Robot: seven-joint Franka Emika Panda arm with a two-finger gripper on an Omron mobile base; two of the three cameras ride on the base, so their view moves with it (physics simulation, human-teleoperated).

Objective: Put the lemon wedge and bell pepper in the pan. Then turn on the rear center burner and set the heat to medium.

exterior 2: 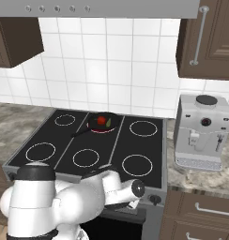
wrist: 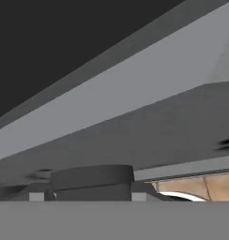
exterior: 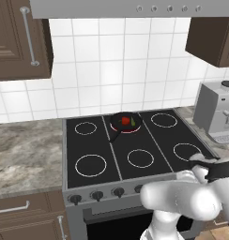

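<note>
Black glass cooktop (exterior: 95,140) sits between stone tabletop (exterior: 22,150) on the left and a coffee machine (exterior: 219,112) on the right. The pan (exterior: 125,123) rests on the rear center burner, with the pepper (exterior: 125,121) and the lemon wedge (exterior: 133,122) already in it, touching or nearly so. What is left, I judge, is the knob (exterior: 118,191) on the front panel: a small, stiff, smooth dial, likely slippery, best pinched across its sides and turned gently to medium. In the hand view a dark round knob (wrist: 92,183) lies close below. Whether the claw stands apart or together I cannot tell.
</note>
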